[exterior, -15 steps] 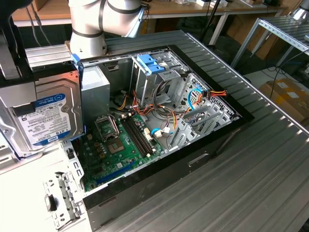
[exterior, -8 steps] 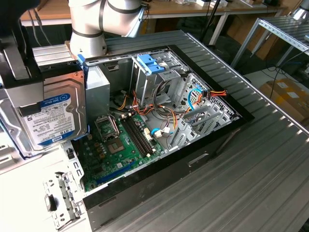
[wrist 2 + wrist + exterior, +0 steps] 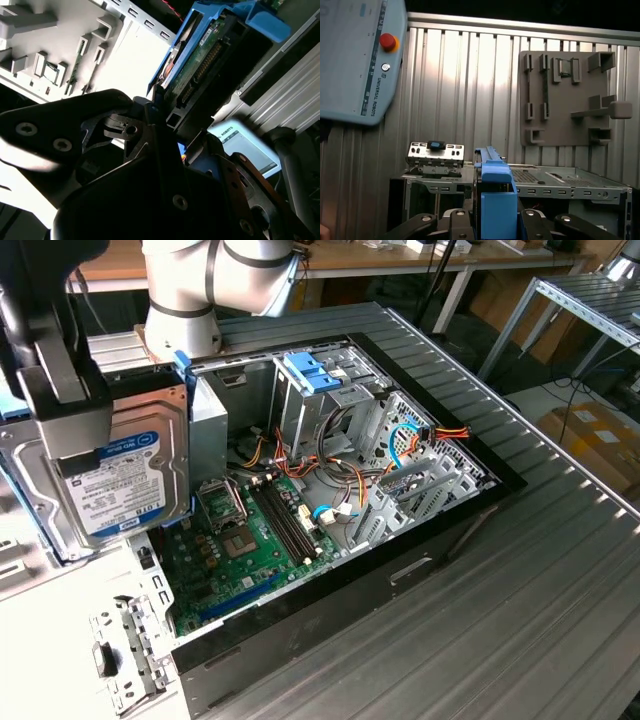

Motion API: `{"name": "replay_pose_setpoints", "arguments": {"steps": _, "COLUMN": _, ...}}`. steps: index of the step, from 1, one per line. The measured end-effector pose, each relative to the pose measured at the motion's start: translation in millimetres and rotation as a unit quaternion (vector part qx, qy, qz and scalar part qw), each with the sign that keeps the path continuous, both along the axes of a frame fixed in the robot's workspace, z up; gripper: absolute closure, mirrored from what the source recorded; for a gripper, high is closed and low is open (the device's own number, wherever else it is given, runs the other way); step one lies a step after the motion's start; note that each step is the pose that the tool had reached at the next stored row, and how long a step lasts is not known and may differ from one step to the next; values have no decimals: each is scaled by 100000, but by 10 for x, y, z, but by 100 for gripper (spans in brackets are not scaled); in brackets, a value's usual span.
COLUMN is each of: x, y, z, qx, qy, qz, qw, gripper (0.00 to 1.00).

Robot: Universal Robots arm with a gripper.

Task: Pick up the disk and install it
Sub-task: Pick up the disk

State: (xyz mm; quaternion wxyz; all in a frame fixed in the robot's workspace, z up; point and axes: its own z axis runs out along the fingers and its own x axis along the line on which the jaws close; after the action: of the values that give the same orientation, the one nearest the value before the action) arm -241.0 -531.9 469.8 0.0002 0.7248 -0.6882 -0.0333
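One gripper [image 3: 70,425] w/ jaws pinching disk [image 3: 140,475] on both sides; disk held in air at exterior view's left, just beside open PC case [image 3: 330,590].

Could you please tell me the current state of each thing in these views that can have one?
disk, held upright in the gripper, outside the computer case, not yet installed.
gripper, shut on the disk.
computer case, lying flat with its side open and the inside exposed.
red button, cannot tell whether it is pressed.
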Motion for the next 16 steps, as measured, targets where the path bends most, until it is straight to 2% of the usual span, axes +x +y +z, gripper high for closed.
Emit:
{"name": "replay_pose_setpoints", "arguments": {"steps": 1, "x": 7, "y": -3, "z": 1, "qx": 442, "qy": 2, "qz": 3, "qw": 99999, "gripper": 64}}
{"name": "replay_pose_setpoints", "arguments": {"steps": 2, "x": 17, "y": -9, "z": 1, "qx": 1050, "qy": 2, "qz": 0, "qw": 99994, "gripper": 64}}
{"name": "replay_pose_setpoints", "arguments": {"steps": 3, "x": 24, "y": -14, "z": 1, "qx": 1216, "qy": 3, "qz": 0, "qw": 99993, "gripper": 64}}
{"name": "replay_pose_setpoints", "arguments": {"steps": 12, "x": 169, "y": -53, "z": 0, "qx": 1242, "qy": 145, "qz": -1, "qw": 99992, "gripper": 64}}
{"name": "replay_pose_setpoints", "arguments": {"steps": 16, "x": 203, "y": -65, "z": -1, "qx": 1245, "qy": 162, "qz": -2, "qw": 99992, "gripper": 64}}
